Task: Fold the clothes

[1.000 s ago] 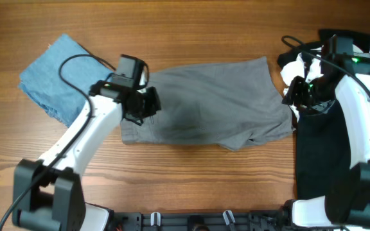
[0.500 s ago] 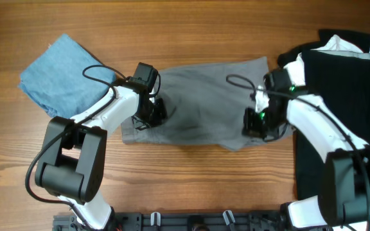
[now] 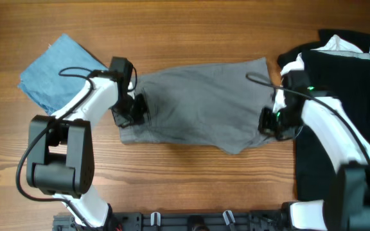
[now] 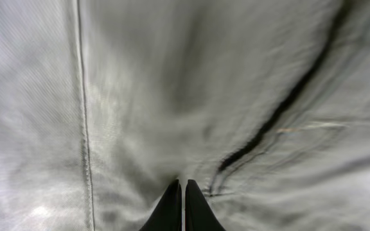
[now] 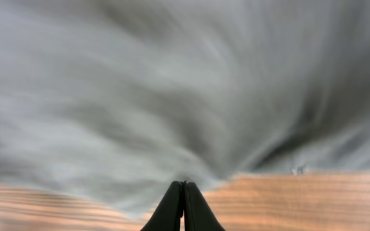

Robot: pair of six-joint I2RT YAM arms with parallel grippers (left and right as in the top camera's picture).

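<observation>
**Q:** Left claw (image 3: 135,110), state?
**A:** I read it as shut and empty, over the grey shorts (image 3: 204,102) at their left end. In the wrist view the fingertips (image 4: 171,208) meet and the cloth lies under them.

**Q:** Right claw (image 3: 270,122)?
**A:** Also shut and empty. Its tips are together at the shorts' right edge, and the cloth lies under them with bare wood below. That wrist view is blurred.

**Q:** Where are the shorts?
**A:** Spread mid-tabletop (image 3: 172,173), between my two claws. The blue piece (image 3: 53,80) lies at far left, near the shorts. The black garment (image 3: 339,115) lies along the right edge, just beside them. A white garment (image 3: 339,43) shows at its top.
</observation>
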